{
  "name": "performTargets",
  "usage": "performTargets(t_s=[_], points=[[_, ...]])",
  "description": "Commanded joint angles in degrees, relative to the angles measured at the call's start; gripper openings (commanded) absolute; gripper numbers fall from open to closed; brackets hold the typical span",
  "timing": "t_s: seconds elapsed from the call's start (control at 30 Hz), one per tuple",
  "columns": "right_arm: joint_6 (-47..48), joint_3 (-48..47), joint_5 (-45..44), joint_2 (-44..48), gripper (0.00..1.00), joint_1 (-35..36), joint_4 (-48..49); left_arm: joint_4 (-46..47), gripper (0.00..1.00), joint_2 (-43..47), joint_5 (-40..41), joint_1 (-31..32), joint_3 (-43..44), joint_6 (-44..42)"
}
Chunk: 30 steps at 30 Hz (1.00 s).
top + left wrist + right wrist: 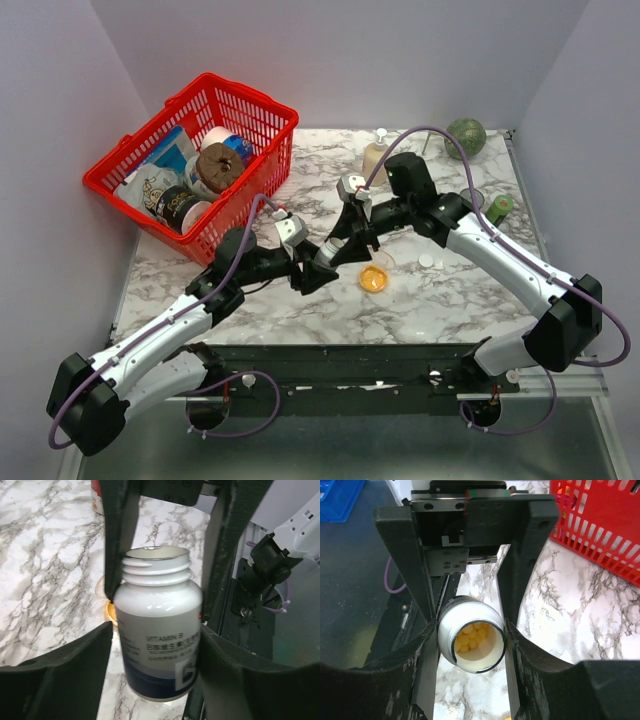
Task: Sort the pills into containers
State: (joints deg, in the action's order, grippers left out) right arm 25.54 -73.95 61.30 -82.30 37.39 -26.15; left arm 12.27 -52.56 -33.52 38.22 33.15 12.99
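The open pill bottle hangs above the table between two tools meeting nose to nose. Its long axis runs along both sets of fingers, base toward the left tool, mouth and pills toward the right wrist. The right tool clamps it near the neck at middling width, while the left's fingers flank the body, though I cannot tell whether they press. The clear dish lies just beside on the right arm's side, so I judge that arm, stretched high above the table, better placed to tip it.
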Motion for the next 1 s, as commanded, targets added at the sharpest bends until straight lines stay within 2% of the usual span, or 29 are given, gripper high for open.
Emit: performTargets(t_s=[0.0,0.03,0.07,0.13,0.17,0.3,0.33,0.37,0.47,0.67,0.77,0.8,0.83,0.9,0.93,0.97], points=[[-0.58,-0.05,2.42,0.91,0.26,-0.12,0.22,0.56,0.45,-0.27,-2.07,-0.07,1.66,-0.87],[-0.58,-0.05,2.34,0.83,0.26,-0.03,0.22,0.82,0.4,-0.7,-2.6,-0.07,1.83,-0.69],[-0.49,0.12,2.34,0.83,0.27,-0.03,0.22,1.0,0.29,-0.79,-3.39,-0.07,2.01,-0.69],[-0.58,0.3,2.34,0.83,0.27,-0.12,0.22,1.0,0.14,-1.32,-5.06,-0.07,2.27,-0.78],[-0.58,0.39,2.25,0.91,0.29,-0.12,0.31,0.91,0.0,-1.5,-5.59,-0.16,2.27,-0.86],[-1.28,0.39,1.98,0.83,0.41,-0.12,0.57,1.79,0.0,-0.89,-5.15,-0.16,1.48,-0.95],[-1.63,0.39,1.9,0.83,0.55,-0.12,0.66,1.96,0.0,-0.45,-4.81,-0.16,1.13,-1.13],[-1.89,0.21,1.81,0.91,0.64,-0.12,0.75,1.88,0.0,-0.18,-4.63,-0.16,0.96,-1.56],[-4.95,-2.75,0.76,1.09,0.99,-0.91,0.75,1.18,0.0,0.52,-4.19,-0.16,0.17,-2.8],[-9.89,-12.78,1.11,1.97,1.0,-10.3,-0.92,2.75,0.0,3.24,-1.56,-0.86,-2.38,-3.07],[-9.37,-11.75,-0.65,4.42,1.0,-16.1,-1.09,10.11,0.0,5.62,-0.76,-2.88,-3.17,2.02],[-8.93,-8.52,-0.91,5.13,1.0,-18.81,-0.66,13.45,0.0,6.23,-0.67,-3.93,-3.26,4.56],[-8.49,-6.31,-1.26,5.92,1.0,-20.15,0.04,22.7,0.0,7.19,-0.67,-6.03,-3.18,9.8],[-9.27,-0.87,-1.36,8.29,1.0,-23.56,4.58,34.95,0.0,7.38,2.2,-8.59,-3.09,17.2],[-9.72,3.77,-1.27,8.99,1.0,-24.54,6.01,47.28,0.0,6.6,3.97,-10.34,-2.39,20.29],[-9.72,6.08,-1.53,10.31,1.0,-26.12,7.33,52.62,0.0,5.72,5.73,-10.96,-1.78,26.58]])
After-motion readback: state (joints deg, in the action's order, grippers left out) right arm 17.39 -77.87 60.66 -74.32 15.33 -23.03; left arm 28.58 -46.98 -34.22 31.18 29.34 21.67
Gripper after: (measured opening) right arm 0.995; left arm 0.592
